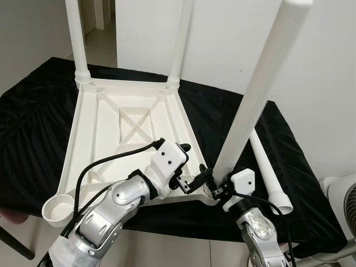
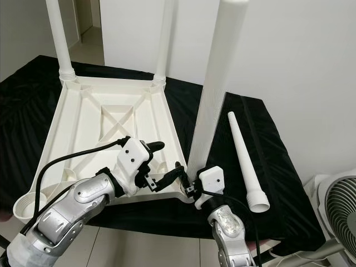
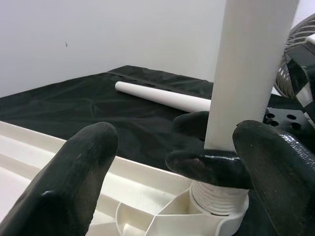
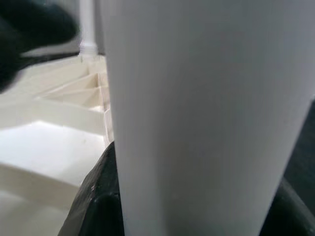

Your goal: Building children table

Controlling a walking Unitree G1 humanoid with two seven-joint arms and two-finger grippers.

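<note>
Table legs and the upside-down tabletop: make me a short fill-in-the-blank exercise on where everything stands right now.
1. The white tabletop lies upside down on a ____ cloth.
2. The number of legs standing upright in its corner sockets is ____.
3. The spare leg lies loose on the cloth, to the robot's ____ of the tabletop.
4. The right gripper has its jaws closed around the base of the near ____.

Missing words: black; three; right; leg

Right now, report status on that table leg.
Right gripper shut on third leg, upright in near corner socket. Left gripper open beside its base. Tabletop upside down; two far legs fitted. Fourth leg loose on black cloth.
</note>
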